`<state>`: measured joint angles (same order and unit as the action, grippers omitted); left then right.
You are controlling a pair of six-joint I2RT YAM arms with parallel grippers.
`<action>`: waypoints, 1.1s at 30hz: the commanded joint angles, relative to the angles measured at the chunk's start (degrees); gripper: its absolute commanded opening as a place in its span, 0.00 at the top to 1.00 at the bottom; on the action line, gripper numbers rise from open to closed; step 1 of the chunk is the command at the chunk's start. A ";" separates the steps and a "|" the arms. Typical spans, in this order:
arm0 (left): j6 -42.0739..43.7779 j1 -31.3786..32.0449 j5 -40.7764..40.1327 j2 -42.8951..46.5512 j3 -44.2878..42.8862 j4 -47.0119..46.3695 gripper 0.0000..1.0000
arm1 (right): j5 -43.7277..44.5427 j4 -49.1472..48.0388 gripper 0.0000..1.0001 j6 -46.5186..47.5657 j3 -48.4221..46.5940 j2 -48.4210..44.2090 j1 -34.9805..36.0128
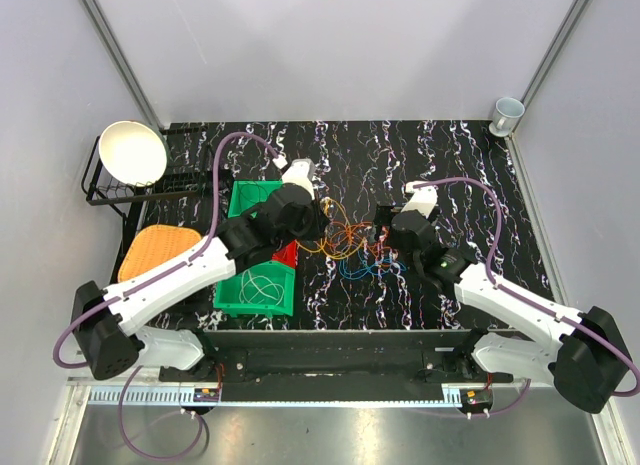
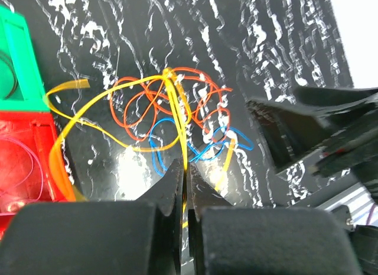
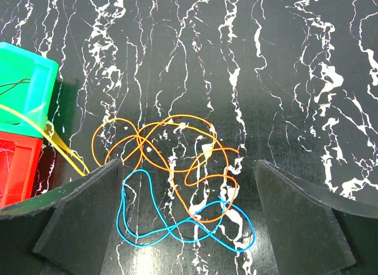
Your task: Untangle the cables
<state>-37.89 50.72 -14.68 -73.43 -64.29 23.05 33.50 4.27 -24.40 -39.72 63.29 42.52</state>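
Gently now: our left gripper (image 2: 184, 181) clenches the thin yellow cable (image 2: 176, 121). We should draw it toward nine o'clock while our wide-open right gripper (image 3: 188, 168) hovers above the thin orange wire loops (image 3: 177, 116) and thin blue wire (image 3: 119, 213), three o'clock of the green plastic bin (image 3: 23, 80).

A black table (image 1: 480, 175) with white marbling fills the scene, with pale grey walls on three sides. On its left side three bins stand in a row from far to near: a green bin (image 1: 250, 197), a red bin (image 1: 288, 253), then another green bin (image 1: 226, 290). Further left, a white bowl (image 1: 132, 150) sits tilted on a black wire rack (image 1: 100, 190). Near of the rack lies an orange pad (image 1: 158, 250) with a grid texture. A pale cup (image 1: 507, 113) stands upright at the far right corner.
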 commanded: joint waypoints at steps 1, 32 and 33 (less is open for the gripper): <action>2.29 0.08 -1.39 2.06 -2.50 -0.72 1.00 | 1.13 -1.99 0.02 -0.56 -0.53 -1.06 -0.42; 16.88 -15.21 -9.57 -0.32 -29.93 8.15 1.00 | 0.87 -2.07 0.02 -0.38 -0.88 -0.44 -0.51; 16.97 -15.47 -11.23 -0.05 -29.67 8.76 1.00 | 0.78 -1.99 0.02 -0.38 -0.88 -0.44 -0.51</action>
<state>-23.44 36.21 -21.76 -74.37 -92.25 30.61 33.50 4.21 -24.40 -39.72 63.29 42.46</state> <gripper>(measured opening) 0.012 0.982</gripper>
